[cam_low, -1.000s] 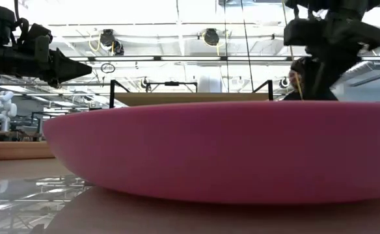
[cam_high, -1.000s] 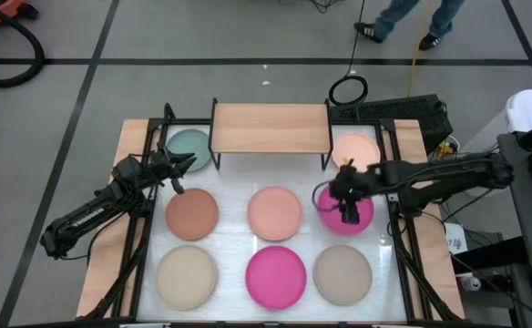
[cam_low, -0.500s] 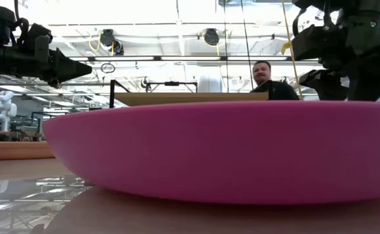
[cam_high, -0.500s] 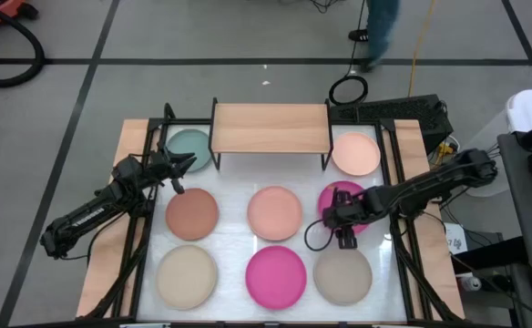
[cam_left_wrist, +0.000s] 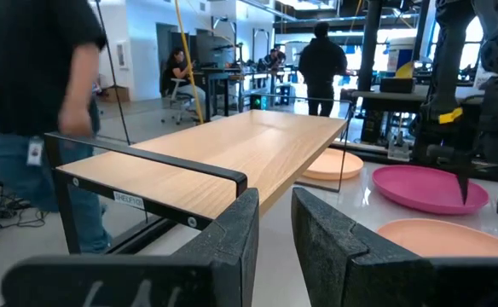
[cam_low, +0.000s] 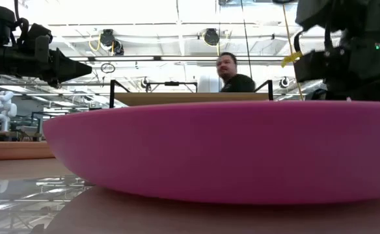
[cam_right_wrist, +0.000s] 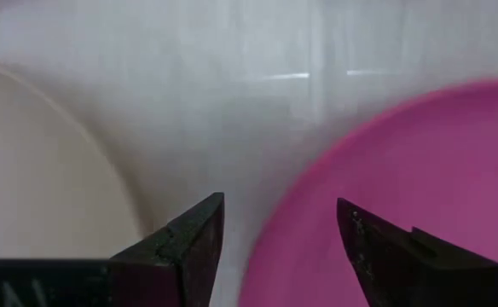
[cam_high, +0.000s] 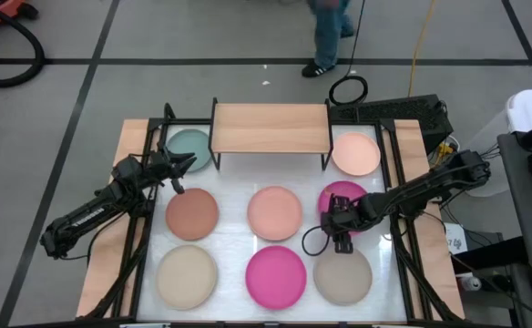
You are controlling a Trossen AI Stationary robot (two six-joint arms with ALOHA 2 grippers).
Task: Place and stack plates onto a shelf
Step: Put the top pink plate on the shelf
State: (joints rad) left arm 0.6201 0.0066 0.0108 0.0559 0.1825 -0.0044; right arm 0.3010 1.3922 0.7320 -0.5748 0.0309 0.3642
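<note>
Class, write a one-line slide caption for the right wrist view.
Right gripper, fingers open, poised low over the rim of a magenta plate, with a beige plate beside it on the white table.

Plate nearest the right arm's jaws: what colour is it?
Magenta; the plate shows best in the high view, with the right gripper at its rim.

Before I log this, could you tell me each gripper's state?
Left gripper: open, holding nothing.
Right gripper: open, straddling the magenta plate rim.

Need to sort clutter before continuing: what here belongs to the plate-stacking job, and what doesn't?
Job:
- plates, eight on the table
- shelf, nothing on it
- right gripper, open at the magenta plate

Not the job:
- cable loop on floor
- person walking past
- left gripper, waiting
</note>
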